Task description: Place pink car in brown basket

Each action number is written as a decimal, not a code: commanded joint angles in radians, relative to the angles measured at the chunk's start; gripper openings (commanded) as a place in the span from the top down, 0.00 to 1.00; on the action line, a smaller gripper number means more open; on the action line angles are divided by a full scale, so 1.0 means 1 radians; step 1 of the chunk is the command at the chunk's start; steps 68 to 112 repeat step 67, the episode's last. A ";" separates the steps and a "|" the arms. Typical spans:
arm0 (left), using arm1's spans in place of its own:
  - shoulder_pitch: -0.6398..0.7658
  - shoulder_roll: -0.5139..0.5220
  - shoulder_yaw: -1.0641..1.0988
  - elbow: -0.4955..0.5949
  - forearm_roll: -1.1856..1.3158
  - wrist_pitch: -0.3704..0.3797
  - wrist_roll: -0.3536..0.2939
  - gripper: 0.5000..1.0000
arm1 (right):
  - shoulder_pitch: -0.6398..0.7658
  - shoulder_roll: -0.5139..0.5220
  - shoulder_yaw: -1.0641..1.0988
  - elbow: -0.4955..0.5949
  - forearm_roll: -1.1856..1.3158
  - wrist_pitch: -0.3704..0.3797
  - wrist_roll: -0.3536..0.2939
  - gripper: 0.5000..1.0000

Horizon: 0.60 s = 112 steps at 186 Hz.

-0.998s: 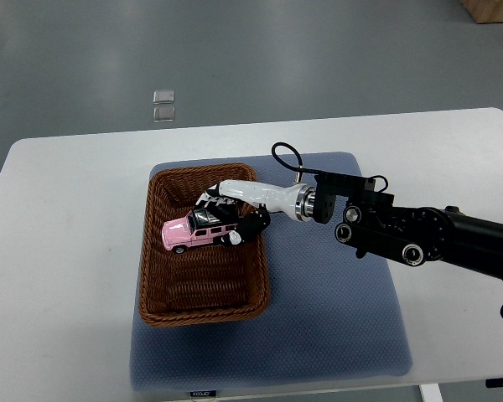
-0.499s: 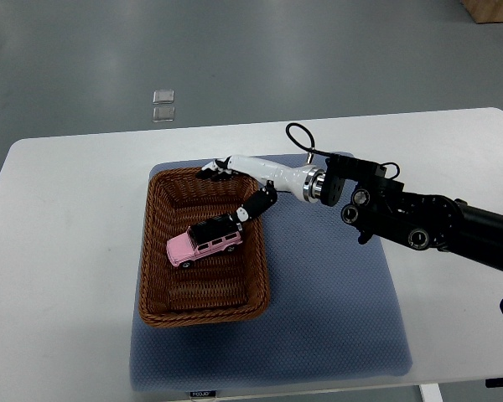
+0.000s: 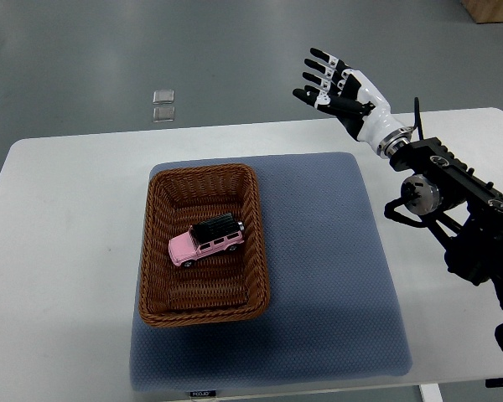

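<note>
One pink car (image 3: 205, 241) far from right robot hand (image 3: 339, 92)

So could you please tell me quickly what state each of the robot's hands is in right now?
Left hand: not in view.
Right hand: open, fingers spread, holding nothing, raised beyond the table's far edge.

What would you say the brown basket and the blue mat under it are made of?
Brown basket: woven wicker or rattan by its ribbed weave, slightly glossy. Blue mat: probably soft foam or fabric, matte, with a fine dotted texture and rounded corners.
</note>
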State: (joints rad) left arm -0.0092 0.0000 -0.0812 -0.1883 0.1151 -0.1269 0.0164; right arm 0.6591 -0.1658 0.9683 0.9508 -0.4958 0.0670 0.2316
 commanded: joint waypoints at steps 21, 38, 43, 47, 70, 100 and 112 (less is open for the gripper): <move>0.000 0.000 0.001 0.001 0.000 0.000 0.000 0.00 | -0.070 0.000 0.026 -0.006 0.299 0.002 0.038 0.18; 0.000 0.000 0.001 0.001 0.000 0.001 0.000 0.00 | -0.081 0.002 0.026 -0.007 0.352 0.001 0.064 0.18; 0.000 0.000 0.001 0.001 0.000 0.001 0.000 0.00 | -0.082 0.002 0.026 -0.009 0.356 0.001 0.069 0.18; 0.000 0.000 0.001 0.001 0.000 0.001 0.000 0.00 | -0.084 0.002 0.026 -0.010 0.359 0.001 0.072 0.18; 0.000 0.000 0.001 0.001 0.000 0.001 0.000 0.00 | -0.088 0.002 0.026 -0.014 0.364 0.001 0.072 0.18; 0.000 0.000 0.001 0.001 0.000 0.001 0.000 0.00 | -0.088 0.002 0.026 -0.014 0.364 0.001 0.072 0.18; 0.000 0.000 0.001 0.001 0.000 0.001 0.000 0.00 | -0.088 0.002 0.026 -0.014 0.364 0.001 0.072 0.18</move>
